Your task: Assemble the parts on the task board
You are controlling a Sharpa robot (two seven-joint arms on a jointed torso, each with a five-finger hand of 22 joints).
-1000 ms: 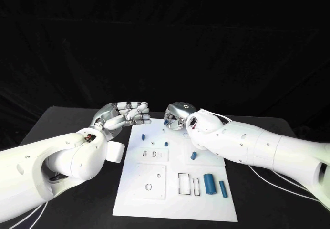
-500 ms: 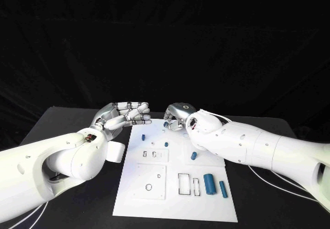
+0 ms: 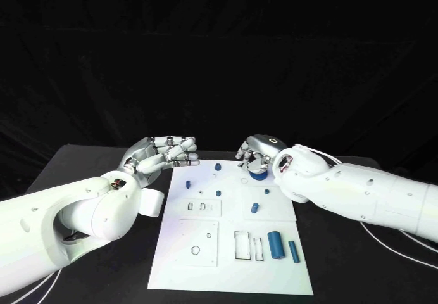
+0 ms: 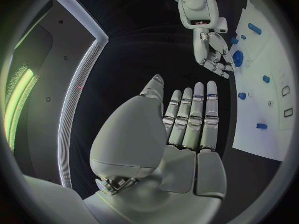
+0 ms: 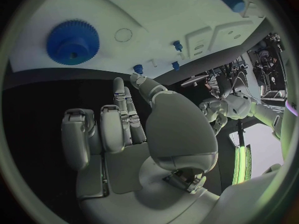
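Nearby, blue gear (image 5: 73, 41) on task board (image 3: 274, 272), beside right hand (image 3: 256, 154).

The task board (image 3: 206, 253) is a white rectangular plate lying flat in the middle of the black table, marked with outlined slots and circles. A blue toothed gear (image 5: 73, 41) lies flat near its far edge. Three small blue pegs (image 3: 217, 167) stand further in, a short blue piece (image 3: 256, 206) lies mid-board, and a thick blue cylinder (image 3: 276, 244) and a thinner one (image 3: 294, 251) lie side by side near the right edge.
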